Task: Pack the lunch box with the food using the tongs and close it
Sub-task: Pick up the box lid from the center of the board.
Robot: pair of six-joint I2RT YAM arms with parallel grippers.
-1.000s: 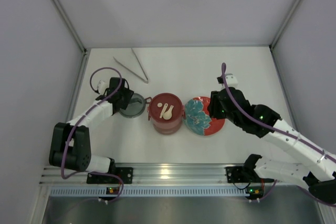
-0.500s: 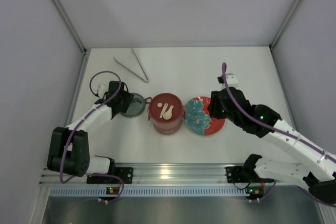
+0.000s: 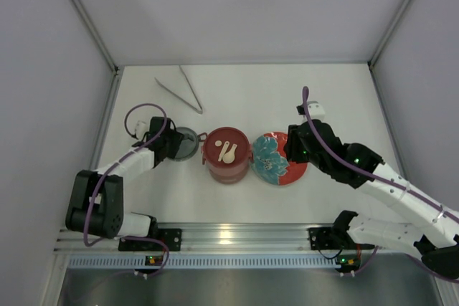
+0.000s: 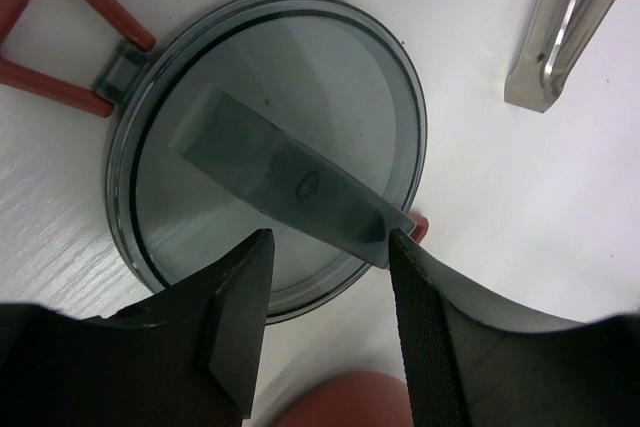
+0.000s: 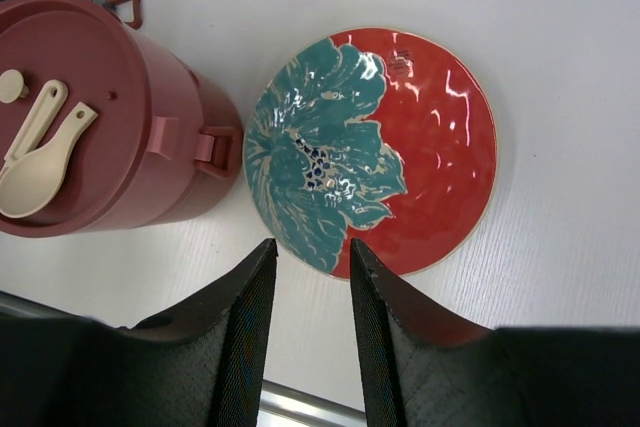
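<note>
1. The left pincer (image 4: 328, 252) is lowering a little towards the grey lid (image 4: 300, 77), left of the lunch box (image 3: 227, 154), open and holding nothing.
2. The right pincer (image 5: 312, 259) is hanging open over the red plate (image 5: 440, 147).
3. The tongs (image 3: 183, 91) are lying behind the shut lunch box, so packing is looking done.

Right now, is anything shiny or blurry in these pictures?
Right wrist view: white glare spots sit on the red side of the plate. Left wrist view: the grey lid is sharp, but a pink blob at the bottom edge is out of focus. Top view: a bright reflection shines on the rail.
</note>
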